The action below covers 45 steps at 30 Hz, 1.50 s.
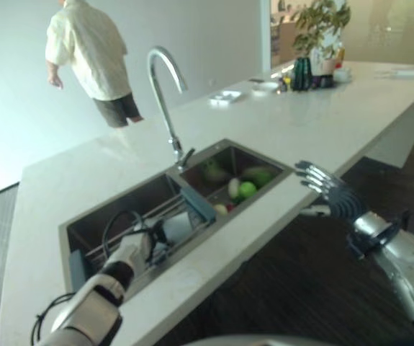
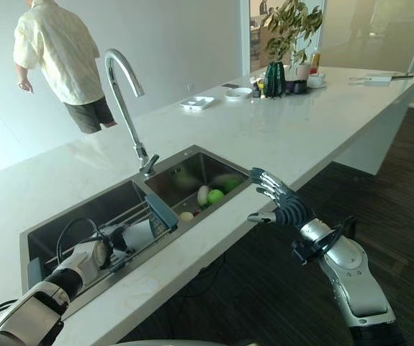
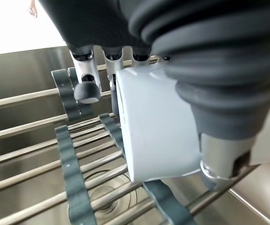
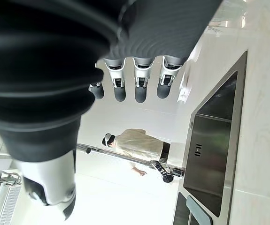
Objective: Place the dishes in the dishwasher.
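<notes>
A white cup lies on its side in my left hand, whose fingers and thumb curl round it. The hand holds it low in the left basin of the steel sink, just above a wire rack with grey rubber strips. The cup shows past the hand towards the basin divider. My right hand hovers open beside the counter's front edge, by the right basin, with straight fingers and nothing in it.
Green and pale fruit or vegetables lie in the right basin. A tall curved faucet rises behind the sink. Small white dishes, a bowl and a potted plant stand far back on the counter. A person stands beyond it.
</notes>
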### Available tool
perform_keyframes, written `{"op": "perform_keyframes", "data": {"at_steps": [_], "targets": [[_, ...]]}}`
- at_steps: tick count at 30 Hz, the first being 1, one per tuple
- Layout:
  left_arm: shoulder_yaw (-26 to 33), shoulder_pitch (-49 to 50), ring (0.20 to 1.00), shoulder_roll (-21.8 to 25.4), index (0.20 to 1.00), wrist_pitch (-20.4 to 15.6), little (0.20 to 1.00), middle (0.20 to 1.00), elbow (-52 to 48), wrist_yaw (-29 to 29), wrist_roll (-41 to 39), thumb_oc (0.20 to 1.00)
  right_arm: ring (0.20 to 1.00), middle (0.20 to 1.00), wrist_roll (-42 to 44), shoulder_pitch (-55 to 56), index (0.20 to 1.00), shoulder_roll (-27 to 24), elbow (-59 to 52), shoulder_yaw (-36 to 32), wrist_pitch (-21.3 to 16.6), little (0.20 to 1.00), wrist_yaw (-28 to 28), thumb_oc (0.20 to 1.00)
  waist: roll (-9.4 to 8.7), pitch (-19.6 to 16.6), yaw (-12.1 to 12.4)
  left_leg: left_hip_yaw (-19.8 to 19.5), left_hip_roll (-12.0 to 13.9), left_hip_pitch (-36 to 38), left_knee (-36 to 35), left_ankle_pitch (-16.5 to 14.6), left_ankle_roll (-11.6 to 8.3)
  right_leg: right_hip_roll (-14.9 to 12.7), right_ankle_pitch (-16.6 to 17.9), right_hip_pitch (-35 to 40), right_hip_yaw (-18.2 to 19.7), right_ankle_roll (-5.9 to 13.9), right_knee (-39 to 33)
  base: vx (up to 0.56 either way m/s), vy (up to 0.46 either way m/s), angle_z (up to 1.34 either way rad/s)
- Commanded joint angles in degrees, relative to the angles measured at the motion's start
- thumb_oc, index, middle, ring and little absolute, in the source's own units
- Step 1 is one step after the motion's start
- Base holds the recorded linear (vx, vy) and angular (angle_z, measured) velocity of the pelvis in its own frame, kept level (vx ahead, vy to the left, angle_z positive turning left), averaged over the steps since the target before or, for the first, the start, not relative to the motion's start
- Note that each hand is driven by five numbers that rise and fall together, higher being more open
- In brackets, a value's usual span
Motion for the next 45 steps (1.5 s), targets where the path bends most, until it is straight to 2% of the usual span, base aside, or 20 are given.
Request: {"op": "perform_keyframes", "data": {"at_steps": [1,3,8,11,15,19,23,24,25,26,27,28,29,35,39,41,45], "targets": [[-2.17,2.78,0.2,1.21,0.2,0.22,0.2,0.2,4.67,1.68,1.85,0.2,1.0,1.0,-0.43,-4.51,1.0,-0.1,-2.7,-1.24,-4.79,1.0,-2.3,1.0,-2.3,4.9,0.18,-0.62,-0.78,1.65,0.49,-1.97,2.71,-0.34,0.19,1.05,-3.71,1.34,0.73,0.0,0.0,0.0],[-0.61,3.4,0.2,2.18,0.2,-0.85,0.2,0.2,3.83,3.71,-0.18,0.2,1.0,1.0,-0.64,-4.22,1.0,-0.12,-2.66,-1.3,-4.99,1.0,-2.6,1.0,-2.22,5.0,0.53,-0.86,-0.81,1.62,0.49,-1.88,2.62,-0.36,0.19,1.18,-3.89,1.29,0.71,0.0,0.0,0.0],[8.36,4.85,0.2,2.73,0.2,-2.69,0.2,0.2,4.31,8.99,-18.24,0.2,1.0,1.0,-1.55,-3.33,1.0,0.14,-2.37,-1.78,-5.36,1.0,-3.79,1.0,-2.13,4.97,2.0,-1.63,-0.79,1.62,0.49,-1.74,2.33,-0.54,0.18,1.66,-4.79,1.06,0.62,0.0,0.006,0.01],[12.54,5.28,0.2,2.23,0.2,-5.42,0.2,0.2,5.78,8.62,-28.86,0.2,1.0,1.0,-1.92,-3.07,1.0,0.22,-2.44,-1.77,-5.43,1.0,-3.95,1.0,-2.2,4.92,2.36,-1.85,-0.82,1.66,0.49,-1.71,2.22,-0.7,0.08,1.92,-5.17,0.94,0.61,0.01,0.022,0.1],[17.27,6.56,0.2,1.76,0.2,-8.61,0.2,0.2,5.68,8.17,-36.87,0.2,1.0,1.0,-1.95,-3.21,1.0,0.0,-2.05,-2.04,-5.3,1.0,-4.35,1.0,-2.41,4.66,3.01,-2.37,-0.82,1.69,0.49,-1.78,2.08,-0.87,-0.12,2.25,-5.67,0.85,0.54,0.01,0.007,0.09],[21.67,8.54,0.2,2.81,0.2,-12.75,0.2,0.2,2.03,9.29,-43.07,0.2,1.0,1.0,-1.81,-2.35,1.0,-0.29,-1.83,-2.8,-5.77,1.0,-4.58,1.0,-2.71,4.62,3.81,-2.84,-0.79,1.72,0.49,-1.75,2.01,-0.84,-0.23,2.5,-6.09,0.76,0.52,0.0,0.001,0.01],[27.36,10.82,0.2,3.33,0.2,-17.25,0.2,0.2,-7.69,10.23,-53.39,0.2,1.0,1.0,-1.99,-0.84,1.0,0.07,-1.49,-4.42,-6.76,1.0,-4.06,1.0,-3.2,4.87,5.27,-3.88,-0.81,1.57,0.49,-1.75,1.97,-0.93,-0.33,2.88,-6.89,0.72,0.43,-0.01,0.008,0.05],[28.75,11.5,0.2,3.28,0.2,-19.54,0.2,0.2,-11.05,9.49,-57.98,0.2,1.0,1.0,-2.34,-0.65,1.0,0.41,-1.29,-4.58,-6.92,1.0,-4.37,1.0,-3.42,4.89,5.85,-4.35,-0.87,1.44,0.49,-1.75,1.97,-1.0,-0.35,2.96,-7.19,0.69,0.43,-0.01,-0.002,0.2],[29.75,11.88,0.2,3.02,0.2,-20.04,0.2,0.2,-13.46,8.91,-59.64,0.2,1.0,1.0,-2.47,-0.52,1.0,0.6,-1.2,-4.74,-6.94,1.0,-4.47,1.0,-3.6,4.9,6.22,-4.6,-0.87,1.37,0.49,-1.77,1.97,-1.03,-0.41,3.04,-7.41,0.64,0.43,0.0,-0.007,0.17],[31.04,12.53,0.2,2.78,0.2,-21.6,0.2,0.2,-16.89,7.69,-63.01,0.2,1.0,1.0,-2.72,-0.43,1.0,0.9,-1.12,-4.91,-6.94,1.0,-4.53,1.0,-3.81,4.99,6.67,-4.97,-0.89,1.28,0.49,-1.74,1.93,-1.07,-0.45,3.15,-7.69,0.54,0.43,0.0,-0.009,0.17],[31.69,12.75,0.2,2.63,0.2,-21.57,0.2,0.2,-18.91,5.88,-65.48,0.2,1.0,1.0,-2.85,-0.4,1.0,1.1,-1.16,-5.06,-6.83,1.0,-4.62,1.0,-3.92,5.02,6.98,-5.16,-0.89,1.23,0.49,-1.72,1.9,-1.09,-0.43,3.16,-7.91,0.51,0.43,-0.01,-0.017,0.13],[33.57,13.57,0.2,1.36,0.2,-21.57,0.2,0.2,-24.9,0.54,-71.6,0.2,1.0,1.0,-3.27,-0.39,1.0,1.77,-1.09,-5.31,-6.82,1.0,-4.6,1.0,-4.17,5.08,7.7,-5.49,-0.84,1.06,0.49,-1.75,1.85,-1.17,-0.47,3.13,-8.54,0.43,0.43,-0.02,-0.016,0.22],[34.36,14.34,0.2,0.36,0.2,-21.82,0.2,0.2,-28.0,-1.93,-74.2,0.2,1.0,1.0,-3.52,-0.56,1.0,2.17,-0.88,-5.29,-6.91,1.0,-4.5,1.0,-4.24,5.13,8.06,-5.74,-0.82,0.96,0.49,-1.78,1.81,-1.19,-0.54,3.17,-8.75,0.35,0.43,-0.02,-0.02,0.21],[34.67,14.51,0.2,-2.18,0.2,-21.97,0.2,0.2,-41.2,-10.79,-87.81,0.2,1.0,1.0,-5.46,-2.28,1.0,4.01,-1.43,-3.47,-4.9,1.0,-6.3,1.0,-4.55,5.22,9.68,-7.64,-1.0,0.54,0.49,-1.77,1.89,-1.27,-0.76,3.63,-9.44,0.07,0.43,0.0,-0.02,0.08],[35.67,14.23,0.2,-5.17,0.2,-21.03,0.2,0.2,-51.14,-19.32,-100.22,0.2,1.0,1.0,-7.05,-2.13,1.0,5.96,-2.1,-2.98,-4.38,1.0,-6.41,1.0,-4.68,5.15,10.1,-8.24,-0.97,0.32,0.49,-1.74,1.81,-1.33,-0.96,3.74,-9.42,-0.04,0.43,0.0,-0.013,0.01],[36.1,14.04,0.2,-6.43,0.2,-18.77,0.2,0.2,-56.9,-22.5,-106.0,0.2,1.0,1.0,-7.41,-2.21,1.0,6.62,-2.88,-2.9,-3.52,1.0,-6.39,1.0,-4.71,5.06,10.23,-8.58,-0.94,0.24,0.49,-1.76,1.72,-1.28,-1.13,3.83,-9.21,-0.17,0.43,0.01,-0.035,0.01],[36.02,14.76,0.2,-7.55,0.2,-17.49,0.2,0.2,-66.23,-29.39,-111.48,0.2,1.0,1.0,-7.94,-0.93,1.0,7.99,-5.74,-3.14,-2.74,1.0,-6.55,1.0,-4.75,4.83,10.39,-9.28,-0.8,-0.05,0.49,-1.75,1.53,-1.02,-1.58,3.98,-8.72,-0.4,0.43,0.0,-0.057,0.06]]}}
